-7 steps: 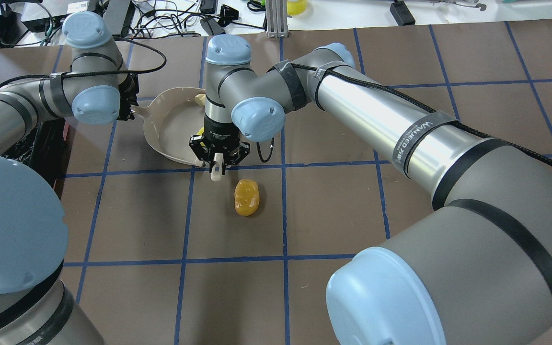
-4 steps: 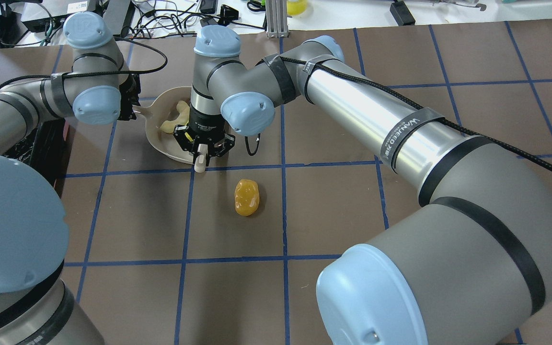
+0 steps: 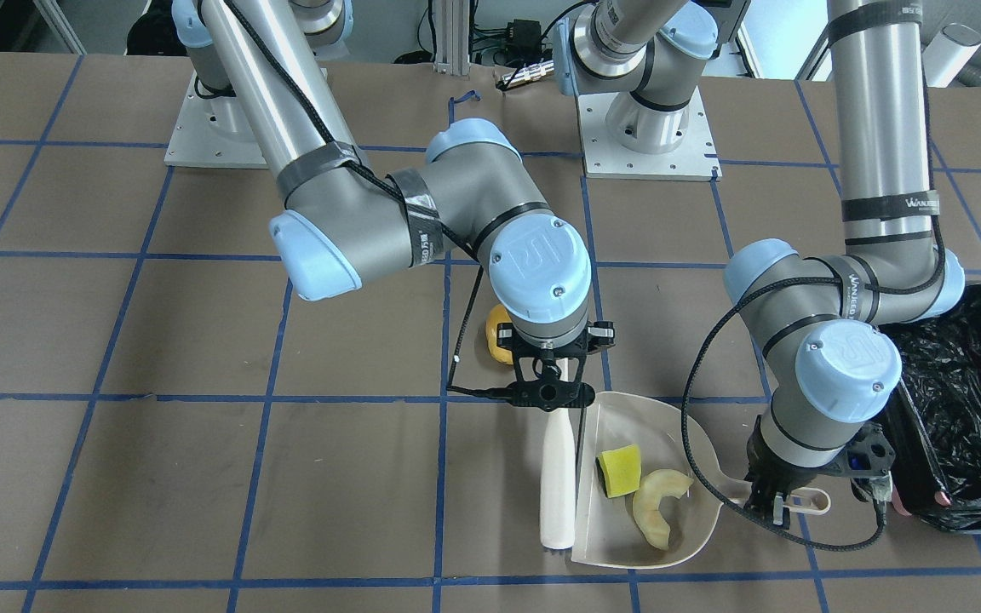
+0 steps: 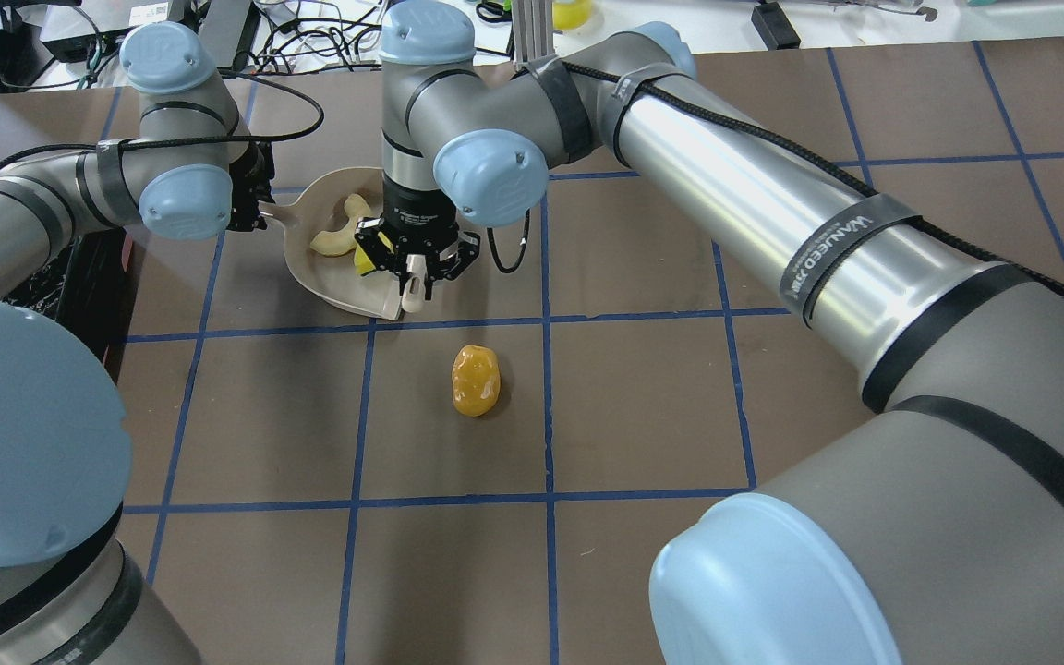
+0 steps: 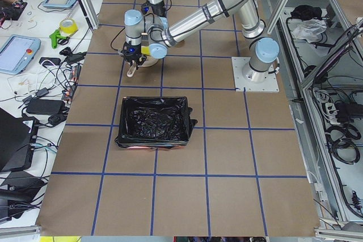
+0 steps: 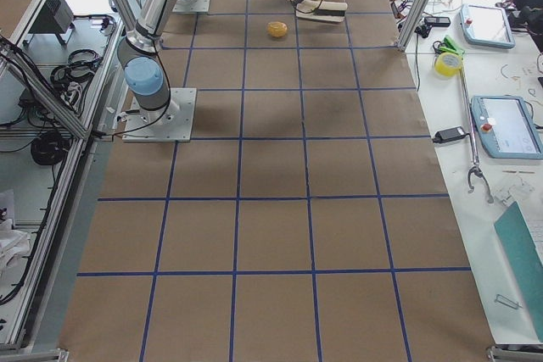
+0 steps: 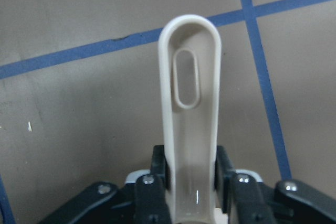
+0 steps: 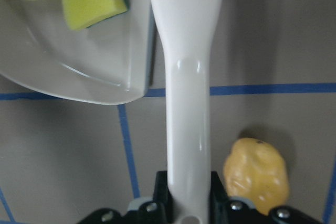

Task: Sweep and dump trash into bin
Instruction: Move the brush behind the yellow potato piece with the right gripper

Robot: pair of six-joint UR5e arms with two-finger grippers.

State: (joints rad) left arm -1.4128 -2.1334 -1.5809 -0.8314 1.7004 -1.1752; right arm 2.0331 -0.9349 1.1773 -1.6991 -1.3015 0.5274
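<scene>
The bin (image 5: 123,123) stands leftmost. Left fingers (image 7: 159,165) clamp the handle (image 7: 190,93) of the dustpan (image 4: 310,268), which holds the slice (image 4: 336,235) and sponge (image 3: 619,471). Right fingers (image 8: 161,187) grip the brush (image 8: 187,103) beside the dustpan's lip. The lump (image 4: 476,380) lies apart on the worktop (image 4: 634,388).

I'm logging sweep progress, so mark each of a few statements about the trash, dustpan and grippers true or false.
1. The sponge block and the crescent slice lie in the dustpan. True.
2. The potato-shaped lump is in the dustpan too. False: it lies on the table, outside the pan.
3. The left gripper is shut on the dustpan's handle. True.
4. The right gripper is open and empty. False: it is shut on the white brush.
</scene>
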